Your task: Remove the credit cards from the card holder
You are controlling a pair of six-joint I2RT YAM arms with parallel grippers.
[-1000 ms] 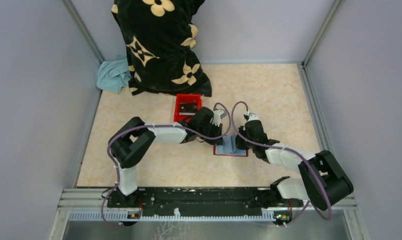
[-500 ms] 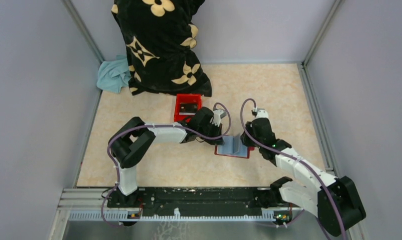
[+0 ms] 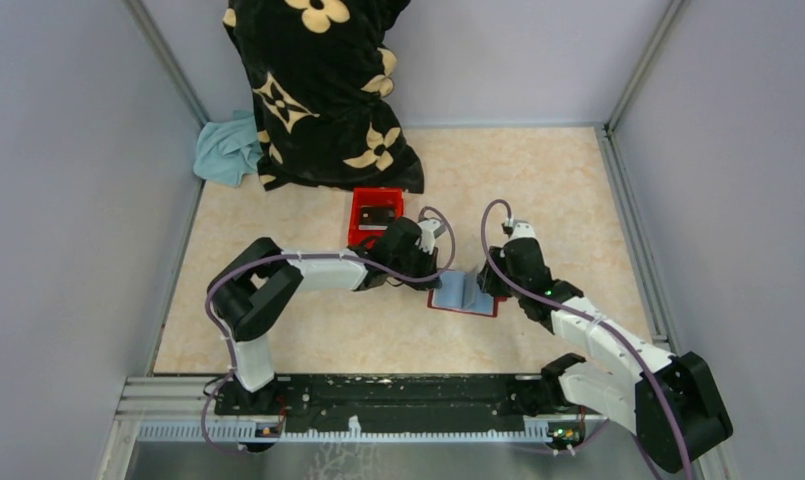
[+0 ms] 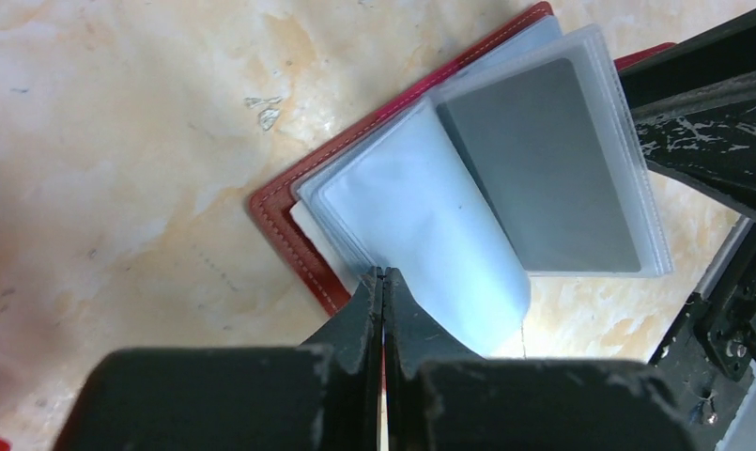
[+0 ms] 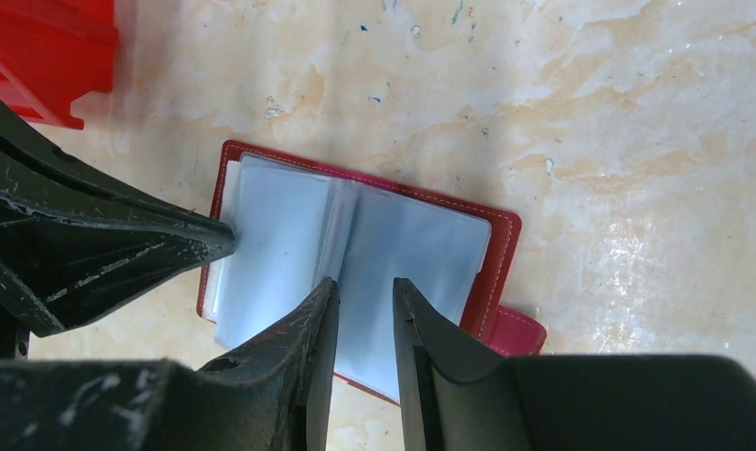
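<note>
1. Top external view: the card holder [image 3: 461,295] lies open on the marbled tabletop [image 3: 538,190], just below the frame's centre, its pale sleeves facing up between the 2 grippers.
2. The left gripper [image 3: 436,284] reaches in from the left to the holder's left edge. The right gripper [image 3: 482,288] stands at the holder's right side.
3. Left wrist view: the left fingers [image 4: 364,310] are pressed together with no gap. Their tips sit at the holder's near red border, against the lower end of a curled translucent sleeve [image 4: 430,235]. Whether they pinch any of it cannot be told.
4. 1 grey credit card [image 4: 538,169] stands inside a raised clear pocket in the upper right of that view, within the holder.
5. Right wrist view: the right fingers [image 5: 308,329] stand apart with a narrow gap, low over the holder's middle fold. Pale sleeve shows through the gap, and whether they touch it cannot be told.
6. In the same view the left gripper's tip touches the left page's outer edge, and a red clasp tab [image 5: 516,331] sticks out at the holder's lower right corner.
7. A red box [image 3: 376,214] sits just above the left gripper. A black blanket [image 3: 318,90] with cream flowers fills the upper middle, with a teal cloth [image 3: 228,150] beside it on the left.
</note>
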